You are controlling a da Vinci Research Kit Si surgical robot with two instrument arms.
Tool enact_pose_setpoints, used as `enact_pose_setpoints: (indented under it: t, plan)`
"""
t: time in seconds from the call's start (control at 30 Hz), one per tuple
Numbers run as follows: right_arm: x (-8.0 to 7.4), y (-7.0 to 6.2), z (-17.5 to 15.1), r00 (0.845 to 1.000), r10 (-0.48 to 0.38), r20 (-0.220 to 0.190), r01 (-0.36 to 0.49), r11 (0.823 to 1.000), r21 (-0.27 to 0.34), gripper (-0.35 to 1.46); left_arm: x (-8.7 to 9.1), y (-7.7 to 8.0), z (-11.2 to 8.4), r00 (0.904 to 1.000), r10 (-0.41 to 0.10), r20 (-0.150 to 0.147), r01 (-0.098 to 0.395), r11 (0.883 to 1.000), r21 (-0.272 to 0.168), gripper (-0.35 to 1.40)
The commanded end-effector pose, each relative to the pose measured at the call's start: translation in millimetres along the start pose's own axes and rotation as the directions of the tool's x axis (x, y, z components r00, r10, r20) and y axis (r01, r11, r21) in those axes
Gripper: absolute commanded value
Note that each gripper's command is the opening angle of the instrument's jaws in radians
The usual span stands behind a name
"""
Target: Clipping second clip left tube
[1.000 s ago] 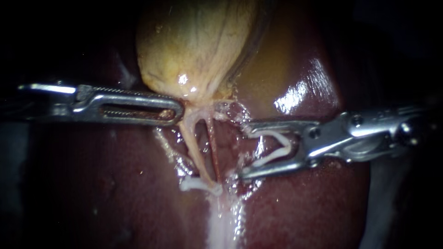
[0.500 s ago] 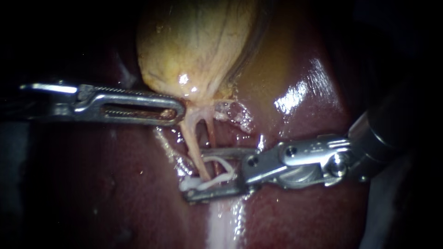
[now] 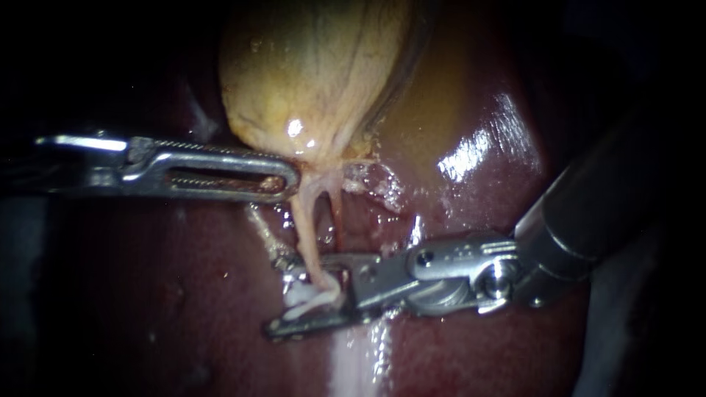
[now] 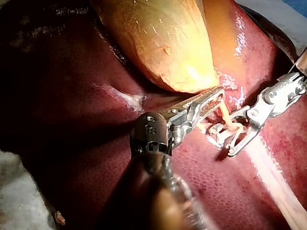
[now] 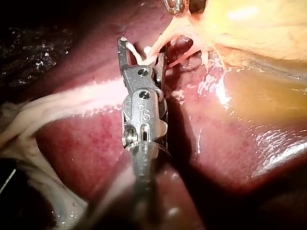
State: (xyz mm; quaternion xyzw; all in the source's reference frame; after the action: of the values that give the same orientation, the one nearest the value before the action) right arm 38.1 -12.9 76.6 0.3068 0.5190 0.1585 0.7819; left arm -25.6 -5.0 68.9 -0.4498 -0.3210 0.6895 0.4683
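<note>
Endoscope view: right instrument (image 3: 278, 296) jaws stand apart, carrying a white clip (image 3: 323, 298) astride the left tube (image 3: 305, 228), low near its base. Left instrument (image 3: 290, 179) jaws closed, apparently pinching the gallbladder (image 3: 309, 73) neck.

Endoscope close-up, wrist views oblique, sharing left tube (image 3: 304, 228)

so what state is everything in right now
left instrument: jaws shut on gallbladder, at its neck
right instrument: jaws apart, holding open clip
open clip: not closed, straddling left tube
left tube: stretched, uncut
placed clip: closed on left tube
gallbladder: distended, intact
</note>
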Motion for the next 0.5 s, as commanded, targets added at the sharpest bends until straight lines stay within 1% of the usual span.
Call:
enact_pose_setpoints:
  t: [0.03,0.17,0.23,0.33,0.4,0.5]
  plan:
    - [-0.1,0.1,-0.1,1.0,0.005,0.0,-0.005,1.0,-0.001,0.48,0.0,0.0,0.0,1.0,0.0,0.0,0.0,1.0,0.0,-0.35]
    - [-0.2,0.4,-0.6,0.999,0.041,-0.002,-0.041,0.999,0.0,0.39,0.0,-0.1,0.0,1.0,0.0,0.0,0.0,1.0,0.0,-0.35]
    - [-0.3,0.6,-0.9,0.998,0.065,-0.004,-0.065,0.998,-0.005,0.28,0.0,-0.1,0.1,1.0,0.0,0.0,0.0,1.0,0.0,-0.35]
    - [-0.5,0.6,-1.3,0.995,0.099,-0.001,-0.099,0.995,0.003,-0.01,0.0,-0.2,0.1,1.0,0.0,0.0,0.0,1.0,0.0,-0.35]
    - [-0.6,0.5,-1.6,0.992,0.123,0.02,-0.123,0.992,0.019,-0.35,0.0,-0.2,0.1,1.0,0.0,0.0,0.0,1.0,0.0,-0.35]
    - [-0.7,0.6,-1.7,0.988,0.148,0.036,-0.148,0.989,0.014,-0.35,0.0,-0.2,0.1,1.0,0.0,0.0,0.0,1.0,0.0,-0.35]
